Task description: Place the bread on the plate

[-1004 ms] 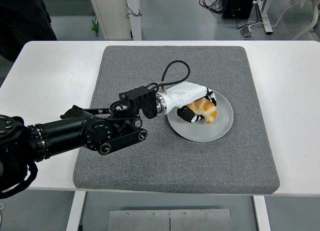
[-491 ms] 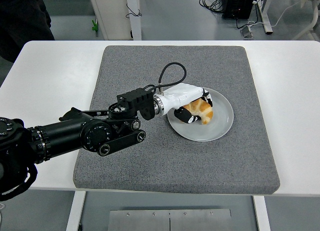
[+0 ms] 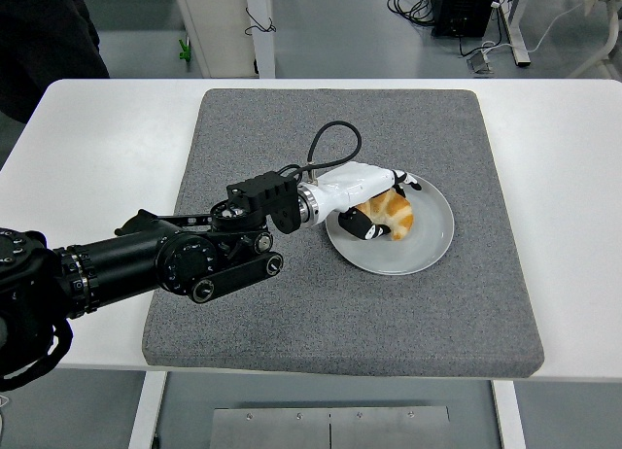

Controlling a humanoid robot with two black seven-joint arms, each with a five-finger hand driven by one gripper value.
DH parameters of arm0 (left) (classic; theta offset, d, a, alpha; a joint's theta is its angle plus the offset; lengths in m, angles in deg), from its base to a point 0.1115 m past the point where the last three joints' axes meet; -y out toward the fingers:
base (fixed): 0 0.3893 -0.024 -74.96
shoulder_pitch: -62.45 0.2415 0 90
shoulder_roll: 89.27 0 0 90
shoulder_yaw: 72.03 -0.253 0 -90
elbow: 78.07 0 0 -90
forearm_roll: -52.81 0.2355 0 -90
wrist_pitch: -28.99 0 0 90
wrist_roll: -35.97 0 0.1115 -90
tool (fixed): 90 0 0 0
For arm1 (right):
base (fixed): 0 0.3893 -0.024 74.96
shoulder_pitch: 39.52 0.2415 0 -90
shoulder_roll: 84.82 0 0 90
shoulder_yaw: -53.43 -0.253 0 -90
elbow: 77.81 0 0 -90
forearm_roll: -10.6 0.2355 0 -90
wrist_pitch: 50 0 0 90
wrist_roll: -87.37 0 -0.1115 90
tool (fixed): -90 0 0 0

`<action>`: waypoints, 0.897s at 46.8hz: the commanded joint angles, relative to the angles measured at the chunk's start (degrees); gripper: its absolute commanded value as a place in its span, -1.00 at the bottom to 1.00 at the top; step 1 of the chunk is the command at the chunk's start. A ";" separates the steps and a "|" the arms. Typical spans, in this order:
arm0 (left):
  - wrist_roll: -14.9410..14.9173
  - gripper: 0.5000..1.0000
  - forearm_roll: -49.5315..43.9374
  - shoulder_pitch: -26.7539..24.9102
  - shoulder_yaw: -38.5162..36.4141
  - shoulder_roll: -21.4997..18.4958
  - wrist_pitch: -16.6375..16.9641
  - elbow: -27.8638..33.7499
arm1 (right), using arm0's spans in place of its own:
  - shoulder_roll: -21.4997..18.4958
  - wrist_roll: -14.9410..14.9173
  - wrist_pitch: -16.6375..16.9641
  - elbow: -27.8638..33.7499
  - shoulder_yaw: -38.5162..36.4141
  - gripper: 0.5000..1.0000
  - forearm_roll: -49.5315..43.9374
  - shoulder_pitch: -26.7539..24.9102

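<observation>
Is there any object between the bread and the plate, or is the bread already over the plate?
Nothing visible stands in the way. The bread is inside the rim of the plate, with the left hand opening to let go of it. Only the grey mat lies around the plate, and nothing else is on it.

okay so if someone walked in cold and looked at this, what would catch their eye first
Probably the left hand, white at the end of a long black arm, opening around the orange-brown bread over the grey plate. Next, the big grey mat covering the white table.
</observation>
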 commanded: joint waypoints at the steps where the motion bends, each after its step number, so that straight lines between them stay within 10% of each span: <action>1: 0.00 0.60 -0.36 -0.21 0.17 0.00 -0.23 0.14 | 0.00 0.00 0.00 0.00 0.02 1.00 0.00 0.00; 42: 9.40 0.84 -26.89 -0.48 12.91 -4.66 -10.69 1.02 | 0.00 0.00 0.00 0.00 0.02 1.00 0.00 0.00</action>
